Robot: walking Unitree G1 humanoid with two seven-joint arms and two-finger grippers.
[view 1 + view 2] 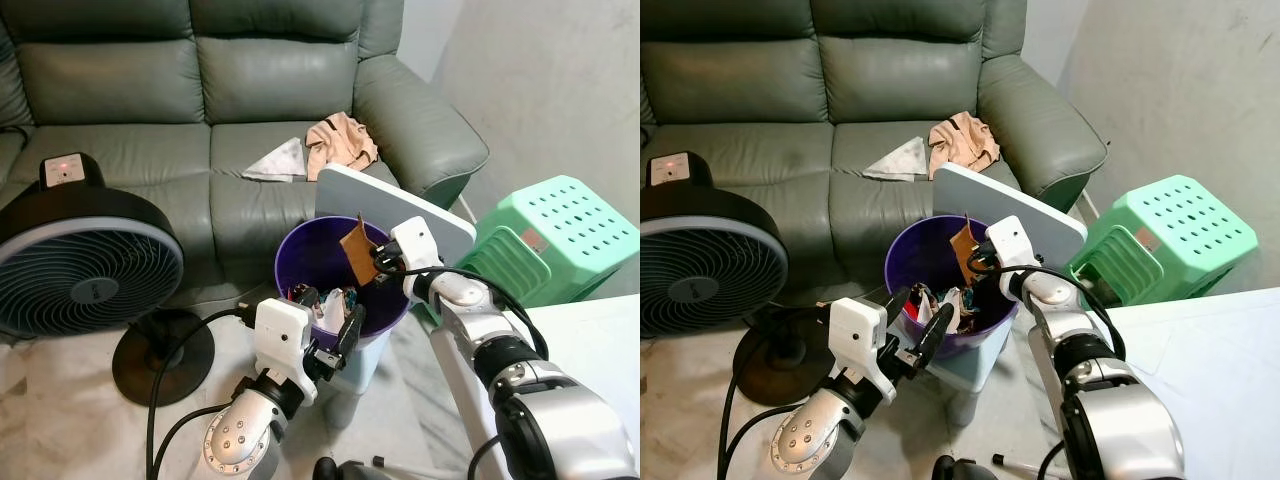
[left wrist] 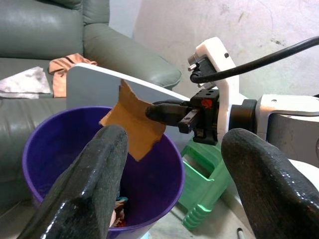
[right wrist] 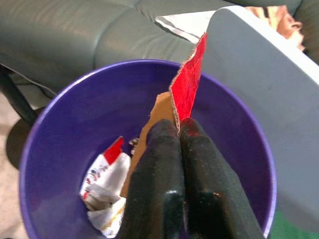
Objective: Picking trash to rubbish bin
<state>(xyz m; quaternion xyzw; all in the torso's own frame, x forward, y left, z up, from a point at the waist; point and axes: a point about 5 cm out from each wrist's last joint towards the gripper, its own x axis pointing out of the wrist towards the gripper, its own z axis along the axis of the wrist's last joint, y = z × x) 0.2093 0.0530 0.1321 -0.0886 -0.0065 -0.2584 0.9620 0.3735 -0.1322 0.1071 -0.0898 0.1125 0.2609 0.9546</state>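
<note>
A purple rubbish bin (image 1: 300,245) stands on a pale seat in front of the sofa, with crumpled wrappers (image 3: 107,191) lying in its bottom. My right gripper (image 1: 372,262) hovers over the bin's right rim, shut on a torn piece of cardboard (image 1: 358,249), brown on one face and red on the other (image 3: 188,85). The cardboard hangs above the bin's opening. My left gripper (image 1: 335,330) is open at the bin's near rim, its fingers (image 2: 82,194) spread wide with nothing between them.
A white board (image 1: 440,222) leans behind the bin. A black floor fan (image 1: 85,275) stands at the left, and a green plastic stool (image 1: 560,240) stands upright at the right. A peach cloth (image 1: 340,140) and a whitish cloth (image 1: 278,160) lie on the grey sofa (image 1: 150,90).
</note>
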